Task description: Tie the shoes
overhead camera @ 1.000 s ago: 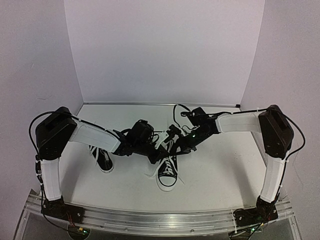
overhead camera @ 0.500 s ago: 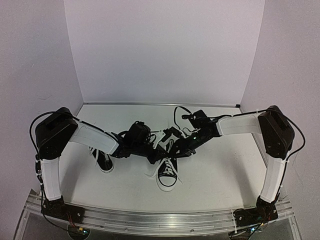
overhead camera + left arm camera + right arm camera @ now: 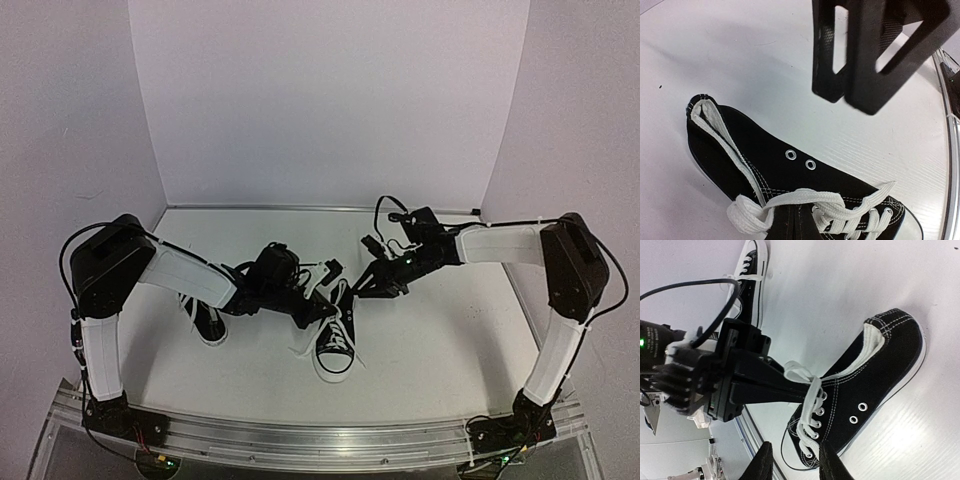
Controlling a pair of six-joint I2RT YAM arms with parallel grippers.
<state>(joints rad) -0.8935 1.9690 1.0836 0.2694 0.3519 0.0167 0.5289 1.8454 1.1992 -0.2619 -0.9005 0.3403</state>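
One shoe (image 3: 336, 346) stands mid-table, toe toward the arms; it is black canvas with a white sole (image 3: 875, 385) (image 3: 790, 175). My left gripper (image 3: 320, 308) (image 3: 790, 382) reaches over its laces and is shut on a loop of the white lace (image 3: 799, 371) (image 3: 747, 217); its own fingers show at the bottom edge of the left wrist view. My right gripper (image 3: 368, 288) (image 3: 796, 465) hangs just right of the shoe, open and holding nothing, and appears as black fingers (image 3: 865, 75) above the shoe. The other shoe (image 3: 208, 320) (image 3: 752, 265) lies under the left forearm.
White walls close the table at the back and on both sides. An aluminium rail (image 3: 320, 440) runs along the near edge. A black cable (image 3: 690, 287) loops off the left wrist. Bare white tabletop (image 3: 450, 340) lies right of the shoe.
My right gripper has opened, let go at the laces and drawn back to the right and away from the shoe. The left gripper stays shut at the lace, hardly moved.
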